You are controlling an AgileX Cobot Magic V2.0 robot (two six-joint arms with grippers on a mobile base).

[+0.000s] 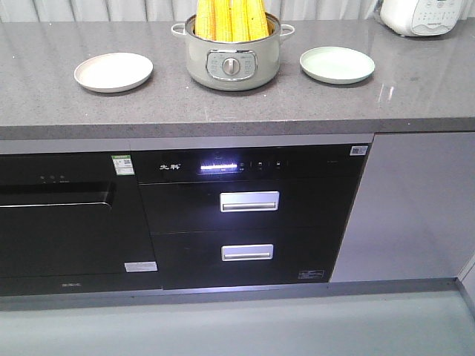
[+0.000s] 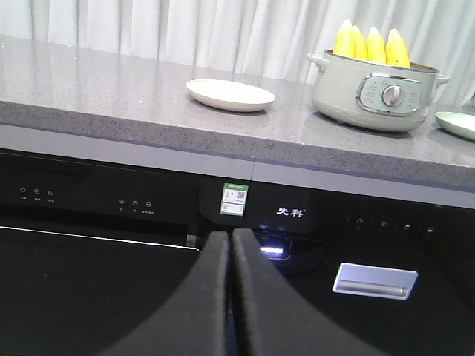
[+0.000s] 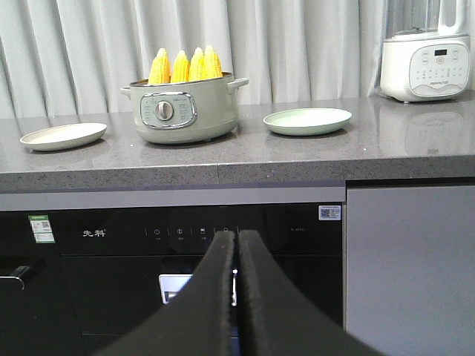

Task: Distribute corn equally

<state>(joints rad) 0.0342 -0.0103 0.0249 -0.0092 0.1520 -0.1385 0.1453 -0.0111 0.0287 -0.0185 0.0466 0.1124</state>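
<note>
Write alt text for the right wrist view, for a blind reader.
Four yellow corn cobs stand upright in a pale green pot on a grey counter, between an empty cream plate on the left and an empty green plate on the right. The shut right gripper shows at the bottom.

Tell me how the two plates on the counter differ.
The cream plate is off-white; the green plate is pale mint. The cream plate sits left of the pot in the front view, the green plate right of it, nearer the white appliance. Both are round, shallow, empty and flat on the counter.
</note>
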